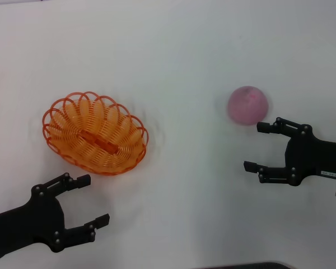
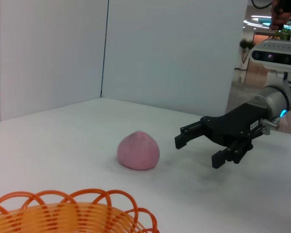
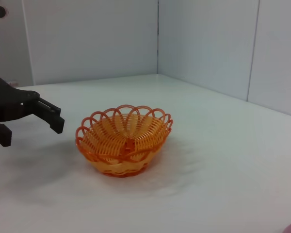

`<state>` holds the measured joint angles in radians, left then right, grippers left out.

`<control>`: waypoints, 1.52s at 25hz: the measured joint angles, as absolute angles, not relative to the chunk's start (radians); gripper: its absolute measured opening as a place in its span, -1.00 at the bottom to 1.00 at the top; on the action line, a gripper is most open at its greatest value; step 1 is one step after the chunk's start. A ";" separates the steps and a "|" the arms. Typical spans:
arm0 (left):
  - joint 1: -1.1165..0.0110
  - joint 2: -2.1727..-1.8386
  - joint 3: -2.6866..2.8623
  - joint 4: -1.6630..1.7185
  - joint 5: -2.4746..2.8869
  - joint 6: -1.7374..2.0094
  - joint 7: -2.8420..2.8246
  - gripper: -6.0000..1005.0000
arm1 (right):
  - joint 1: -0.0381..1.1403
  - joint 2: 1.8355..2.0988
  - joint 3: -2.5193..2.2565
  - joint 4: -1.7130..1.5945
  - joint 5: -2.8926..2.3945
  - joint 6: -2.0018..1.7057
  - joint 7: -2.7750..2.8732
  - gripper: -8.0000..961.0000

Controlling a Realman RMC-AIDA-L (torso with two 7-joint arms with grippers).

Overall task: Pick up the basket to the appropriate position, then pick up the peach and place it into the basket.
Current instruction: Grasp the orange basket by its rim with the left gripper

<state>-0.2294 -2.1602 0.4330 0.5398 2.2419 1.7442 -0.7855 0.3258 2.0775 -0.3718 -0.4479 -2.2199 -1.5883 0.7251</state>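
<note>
1. Basket (image 1: 95, 133): we record one shallow oval basket of bright orange looped wire with a scalloped rim. It sits upright on the white desk (image 1: 190, 50), empty, with nothing touching it. We take it as the landmark for every entry below.

2. Peach (image 1: 248, 105): we note one round, soft pink fruit resting on the desk, well apart from the basket, on the robot's right side of it. In the left wrist view it (image 2: 138, 150) lies beyond the basket rim (image 2: 77, 213), alone on the bare surface.

3. Left hand (image 1: 88, 202): we find this black hand near the basket, on the side closer to the robot, and not touching it. Its two fingers are spread wide and pinch nothing. In the right wrist view the same hand (image 3: 31, 124) shows just beside the basket (image 3: 123, 141), with a clear gap between them.

4. Right hand (image 1: 259, 147): we log this black hand well apart from the basket, far out on the peach's side. Its fingers are spread and empty. The upper fingertip sits just beside the peach without gripping it. In the left wrist view the hand (image 2: 196, 148) hangs above the desk near the peach.

5. Desk: we list a plain white surface with pale wall panels (image 3: 208, 43) behind it.
</note>
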 joint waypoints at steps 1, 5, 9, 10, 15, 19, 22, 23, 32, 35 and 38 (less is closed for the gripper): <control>-0.229 -2.161 0.432 0.542 2.242 1.744 -0.785 0.70 | 0.326 2.078 -0.372 -0.448 -2.220 -1.588 0.725 0.94; -0.229 -2.161 0.430 0.548 2.243 1.744 -0.785 0.70 | 0.328 2.081 -0.372 -0.448 -2.220 -1.585 0.726 0.94; -0.229 -2.161 0.429 0.548 2.243 1.740 -0.785 0.70 | 0.328 2.082 -0.372 -0.448 -2.220 -1.583 0.726 0.94; -0.229 -2.161 0.429 0.548 2.243 1.738 -0.785 0.70 | 0.328 2.082 -0.371 -0.448 -2.220 -1.583 0.726 0.94; -0.228 -2.161 0.428 0.548 2.238 1.737 -0.774 0.70 | 0.331 2.083 -0.371 -0.448 -2.219 -1.583 0.726 0.93; -0.227 -2.161 0.426 0.548 2.237 1.738 -0.774 0.70 | 0.331 2.083 -0.371 -0.448 -2.218 -1.583 0.726 0.93; -0.227 -2.161 0.425 0.548 2.236 1.741 -0.775 0.70 | 0.332 2.083 -0.371 -0.448 -2.218 -1.583 0.726 0.93; -0.227 -2.161 0.425 0.548 2.236 1.741 -0.775 0.70 | 0.333 2.083 -0.371 -0.447 -2.218 -1.583 0.726 0.93; -0.227 -2.161 0.425 0.548 2.235 1.743 -0.779 0.70 | 0.339 2.083 -0.371 -0.448 -2.219 -1.583 0.745 0.93; -0.227 -2.161 0.425 0.548 2.235 1.744 -0.780 0.70 | 0.339 2.083 -0.372 -0.448 -2.220 -1.583 0.746 0.93; -0.226 -2.161 0.425 0.548 2.235 1.744 -0.781 0.70 | 0.339 2.083 -0.372 -0.448 -2.220 -1.582 0.747 0.93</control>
